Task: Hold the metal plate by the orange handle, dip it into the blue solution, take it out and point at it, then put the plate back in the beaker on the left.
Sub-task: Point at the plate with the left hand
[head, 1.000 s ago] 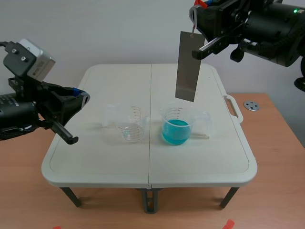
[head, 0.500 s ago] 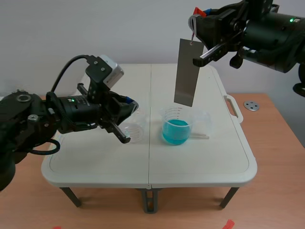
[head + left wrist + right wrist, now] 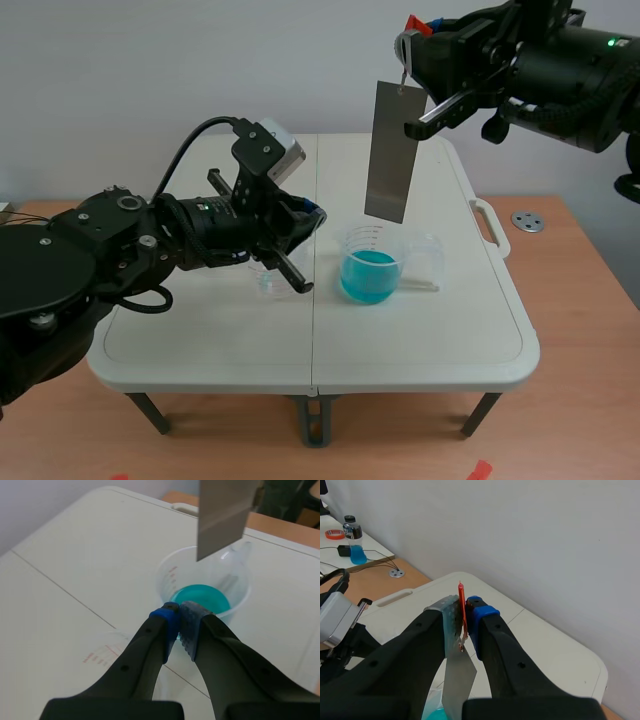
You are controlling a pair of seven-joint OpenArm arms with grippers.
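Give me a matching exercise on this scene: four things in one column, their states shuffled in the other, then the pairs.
Things
1. metal plate
2. right beaker
3. left end effector
4. right end effector

States
a. shut on nothing
b. holds the blue solution
c. hangs in the air over a beaker
d. clamped on the orange handle

Pairs: 1-c, 2-b, 3-a, 4-d

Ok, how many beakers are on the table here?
2. The beaker with blue solution stands below the metal plate; the empty beaker sits beside it, partly hidden under the left hand.
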